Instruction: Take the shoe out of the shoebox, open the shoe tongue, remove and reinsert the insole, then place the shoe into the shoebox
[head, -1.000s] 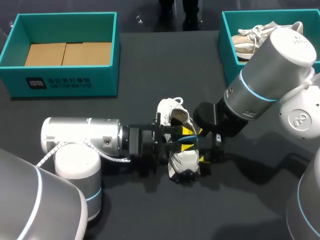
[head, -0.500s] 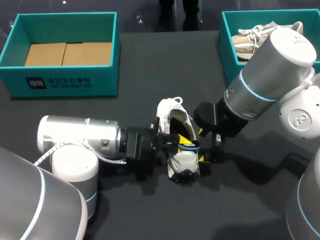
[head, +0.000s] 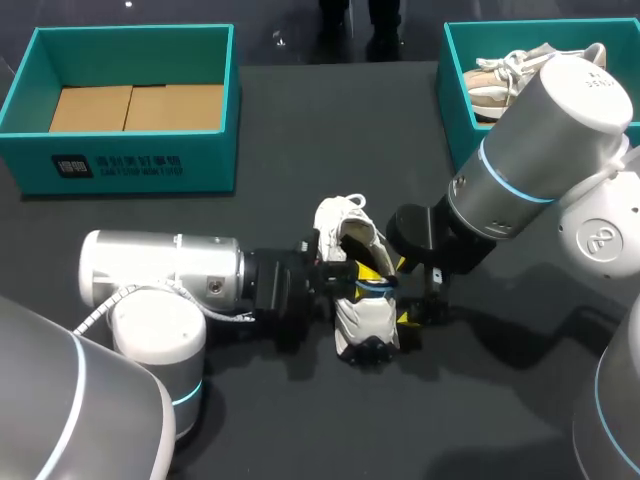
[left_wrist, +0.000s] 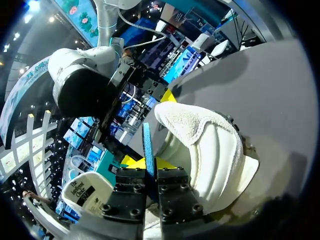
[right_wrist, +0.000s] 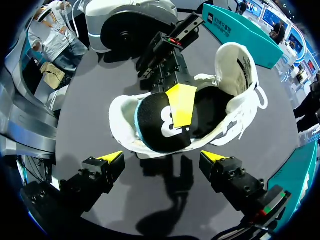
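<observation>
A white shoe stands upright on the dark table, mid-table. Its opening faces up, and my right gripper stands open just beside it with nothing between its fingers. My left gripper comes in from the left and is shut on the edge of the insole. In the left wrist view the thin blue-edged insole is pinched between the fingers, with the shoe beside it. In the right wrist view the black insole sits partly in the shoe, under the left gripper and ahead of my right gripper.
A teal shoebox with a cardboard floor stands at the back left. Another teal box at the back right holds a beige shoe. Both arms crowd the table's middle.
My left gripper's fingers have shut on the insole's edge. The left arm drew back slightly to the left and came back. The right arm has not moved.
</observation>
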